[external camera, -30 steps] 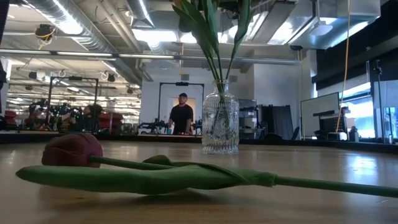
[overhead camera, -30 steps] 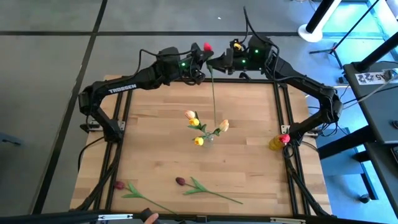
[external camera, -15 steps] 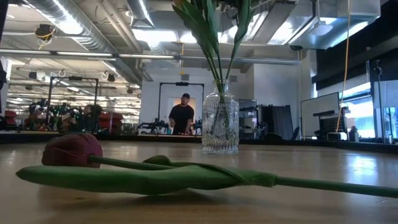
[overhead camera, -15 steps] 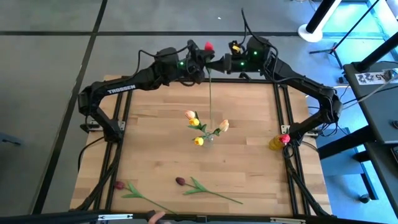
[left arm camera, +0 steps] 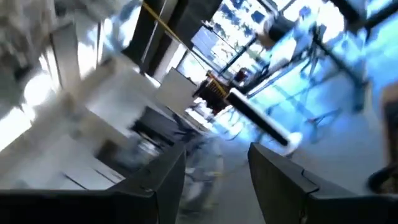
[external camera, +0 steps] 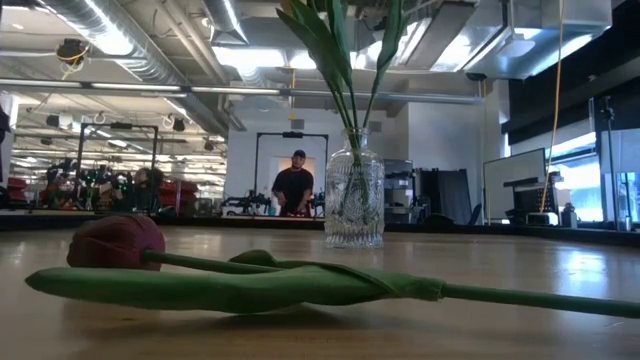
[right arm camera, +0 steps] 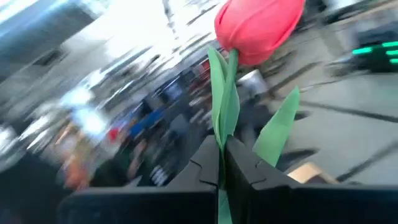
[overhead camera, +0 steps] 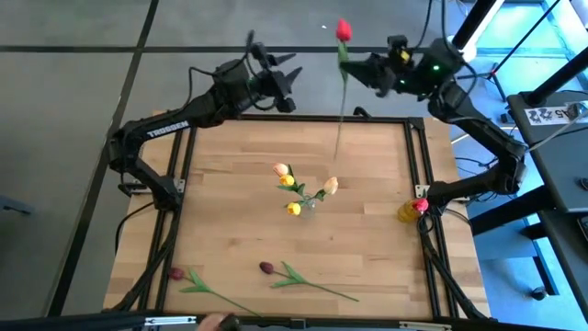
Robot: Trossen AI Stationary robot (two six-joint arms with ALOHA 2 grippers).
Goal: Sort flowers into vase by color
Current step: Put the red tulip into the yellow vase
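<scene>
Above, the high view shows the right gripper (overhead camera: 366,66) beyond the far edge of the table (overhead camera: 230,230), closed on the stem of a red tulip (overhead camera: 344,29), while the left gripper (overhead camera: 276,78) stands apart from it with jaws spread and empty; a clear vase (overhead camera: 309,204) with yellow and peach tulips (overhead camera: 287,176) stands mid-table, a yellow vase (overhead camera: 408,211) is at the right edge, and two maroon tulips (overhead camera: 266,268) lie near the front. In the low view, one maroon tulip lies before the clear vase, with a person (external camera: 293,187) far behind. In the wrist views, the left fingers (left arm camera: 277,180) stand wide with nothing between, and the right fingers (right arm camera: 205,168) pinch the red tulip's stem.

A dark maroon artificial tulip (external camera: 115,242) lies on the wooden table (external camera: 520,265); behind it stands a clear glass vase (external camera: 354,200) holding green stems.
</scene>
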